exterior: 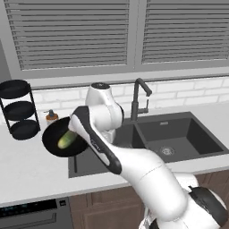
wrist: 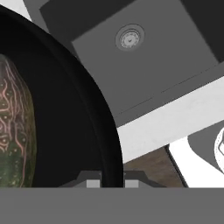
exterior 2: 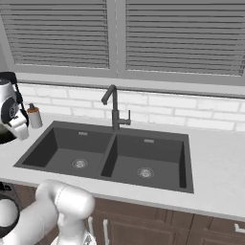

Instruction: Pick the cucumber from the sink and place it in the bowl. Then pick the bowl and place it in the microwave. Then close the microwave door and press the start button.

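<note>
1. The black bowl point(exterior: 56, 142) hangs at the left end of the sink point(exterior: 179, 134), over the worktop point(exterior: 31, 170) edge.
2. The cucumber point(exterior: 67, 139) lies inside the bowl.
3. The gripper point(wrist: 112, 180) pinches the bowl's rim, one finger on each side of it.
4. A black three-tier rack point(exterior: 19, 109) and a soap bottle point(exterior: 52, 117) stand at the worktop's back edge, the rack left of the bowl and the bottle behind it.
</note>
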Robot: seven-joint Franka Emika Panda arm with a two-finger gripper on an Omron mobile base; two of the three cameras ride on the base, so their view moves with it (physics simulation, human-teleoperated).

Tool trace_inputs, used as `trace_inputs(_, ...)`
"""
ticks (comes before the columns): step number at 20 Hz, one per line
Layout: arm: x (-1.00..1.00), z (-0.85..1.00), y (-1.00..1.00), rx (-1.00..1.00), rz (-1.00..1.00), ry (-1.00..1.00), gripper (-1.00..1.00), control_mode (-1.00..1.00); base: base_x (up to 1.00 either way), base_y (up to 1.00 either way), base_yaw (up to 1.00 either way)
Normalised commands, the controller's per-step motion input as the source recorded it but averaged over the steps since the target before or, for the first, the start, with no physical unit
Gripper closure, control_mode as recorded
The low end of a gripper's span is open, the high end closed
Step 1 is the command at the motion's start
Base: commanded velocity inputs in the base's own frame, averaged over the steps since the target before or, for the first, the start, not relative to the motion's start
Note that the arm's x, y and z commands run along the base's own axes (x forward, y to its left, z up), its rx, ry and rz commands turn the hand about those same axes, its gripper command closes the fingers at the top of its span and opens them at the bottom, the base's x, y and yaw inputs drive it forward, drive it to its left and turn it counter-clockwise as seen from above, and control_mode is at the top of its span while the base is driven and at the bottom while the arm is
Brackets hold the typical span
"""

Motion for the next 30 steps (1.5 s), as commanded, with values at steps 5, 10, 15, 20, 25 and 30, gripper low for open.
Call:
trace_inputs(5, -0.41, 0.49, -1.0, 0.06, -0.19, -0.04, 1.0, -1.0, 0.0, 0.0, 0.0)
trace_inputs(10, -0.15, 0.49, -0.98, 0.07, -0.22, 0.0, 1.0, -1.0, 0.0, 0.0, 0.0)
trace_inputs(15, -0.1, 0.16, -0.83, 0.07, -0.19, 0.0, 1.0, -1.0, 0.0, 0.0, 0.0)
trace_inputs(20, 0.0, 0.0, -0.22, 0.01, -0.07, 0.0, 1.0, -1.0, 0.0, 0.0, 0.0)
trace_inputs(25, -0.15, 0.0, 0.0, 0.0, -0.04, -0.02, 1.0, -1.0, 0.0, 0.0, 0.0)
trace_inputs(30, -0.65, 0.0, 0.0, 0.0, -0.32, 0.0, 1.0, -1.0, 0.0, 0.0, 0.0)
